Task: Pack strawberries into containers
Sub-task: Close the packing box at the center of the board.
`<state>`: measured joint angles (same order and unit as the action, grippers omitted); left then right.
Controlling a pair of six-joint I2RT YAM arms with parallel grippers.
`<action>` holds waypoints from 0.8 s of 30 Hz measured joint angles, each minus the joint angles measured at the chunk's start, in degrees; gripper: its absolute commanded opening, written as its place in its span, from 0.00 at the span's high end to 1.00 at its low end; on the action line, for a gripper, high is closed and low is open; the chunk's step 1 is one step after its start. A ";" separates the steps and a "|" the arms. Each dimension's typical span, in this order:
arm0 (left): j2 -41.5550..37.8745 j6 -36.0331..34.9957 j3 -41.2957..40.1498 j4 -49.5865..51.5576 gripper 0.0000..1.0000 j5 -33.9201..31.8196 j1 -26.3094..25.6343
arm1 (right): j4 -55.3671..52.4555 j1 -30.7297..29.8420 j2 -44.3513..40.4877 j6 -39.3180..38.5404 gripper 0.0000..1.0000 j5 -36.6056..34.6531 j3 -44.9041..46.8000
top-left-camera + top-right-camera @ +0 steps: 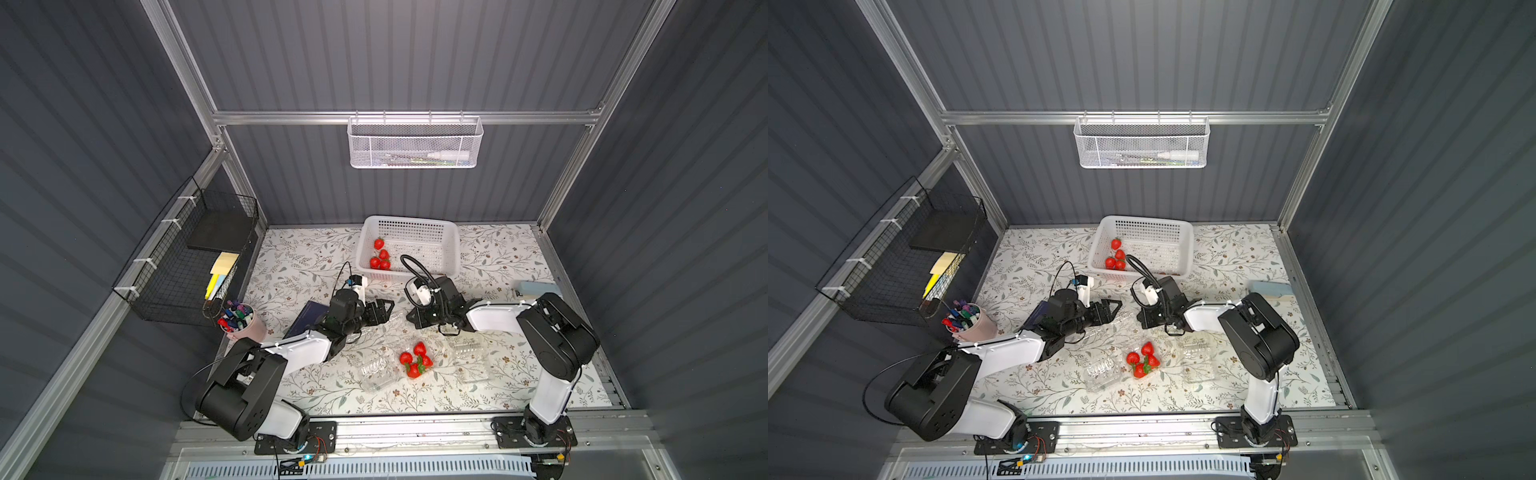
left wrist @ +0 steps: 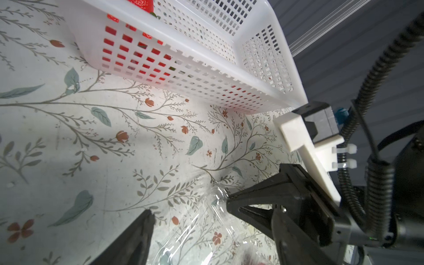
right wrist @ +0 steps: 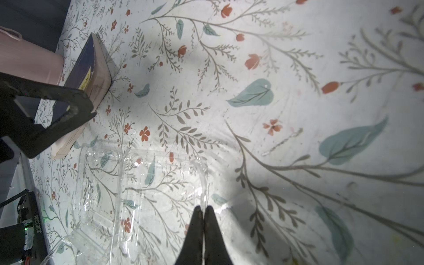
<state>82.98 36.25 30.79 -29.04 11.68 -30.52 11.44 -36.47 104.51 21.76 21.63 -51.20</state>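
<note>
A clear empty container [image 1: 394,320] [image 1: 1125,321] lies open on the floral table between both grippers. My right gripper [image 3: 203,210] [image 1: 412,319] is shut on its thin rim [image 3: 204,183]. My left gripper [image 2: 188,206] [image 1: 384,309] is open, its fingers spread in the air above the table, short of the container. Several strawberries [image 1: 380,257] [image 1: 1116,257] lie in the white basket [image 1: 451,249], red through its wall [image 2: 137,57]. Nearer the front, another container holds several strawberries [image 1: 415,359] [image 1: 1144,359], between two empty containers [image 1: 376,370] [image 1: 471,359].
A dark blue book [image 1: 305,320] [image 3: 91,68] lies under the left arm, beside a pink cup of markers [image 1: 241,322]. A pale blue box [image 1: 536,287] sits behind the right arm. A black wire rack [image 1: 187,266] hangs on the left wall.
</note>
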 measured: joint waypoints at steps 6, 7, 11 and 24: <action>1.40 -0.07 0.17 -2.23 0.15 2.12 0.63 | 4.26 0.00 -1.20 -0.24 0.98 0.74 2.78; 2.05 -0.24 0.35 -2.38 0.15 2.51 0.63 | 4.79 0.00 -1.60 -0.31 0.98 0.87 3.26; 4.61 -0.63 0.57 -3.19 0.20 4.44 0.63 | 6.93 0.07 -3.50 -0.39 0.99 1.09 4.98; 6.58 -0.39 -1.53 -9.79 0.30 10.54 1.01 | 10.25 1.27 -5.62 -0.37 1.00 1.14 6.21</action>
<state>89.56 35.86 29.26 -38.83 22.22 -29.52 21.69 -35.20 98.89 21.39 22.76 -44.99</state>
